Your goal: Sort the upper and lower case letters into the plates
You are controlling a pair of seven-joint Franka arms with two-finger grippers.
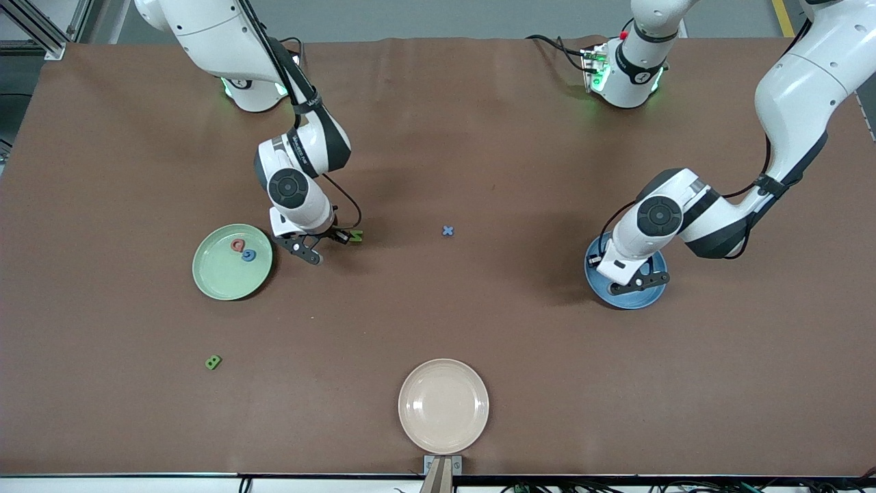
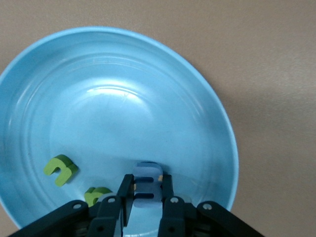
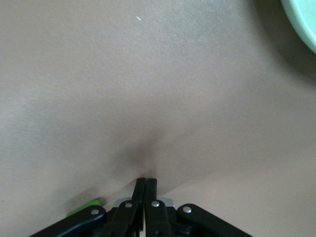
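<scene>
Over the bright blue glossy plate [image 2: 113,98] near the left arm's end of the brown table [image 1: 479,322], the left gripper [image 2: 145,195] grasps a pale blue foam letter [image 2: 147,185]; letting go off-centre could drop it on the two green letters [image 2: 60,169] there. Beside the pale green plate [image 1: 231,263], the right gripper [image 3: 145,190] is clenched on nothing, its fingertips [image 3: 150,183] touching, with a green letter [image 1: 356,236] just alongside, so lifting now likely leaves that letter on the table.

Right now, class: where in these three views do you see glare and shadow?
Left wrist view: a white highlight glares on the blue plate. Right wrist view: a soft dark shadow lies on the table ahead of the right gripper. Front view: arm shadows darken the brown cloth.
</scene>
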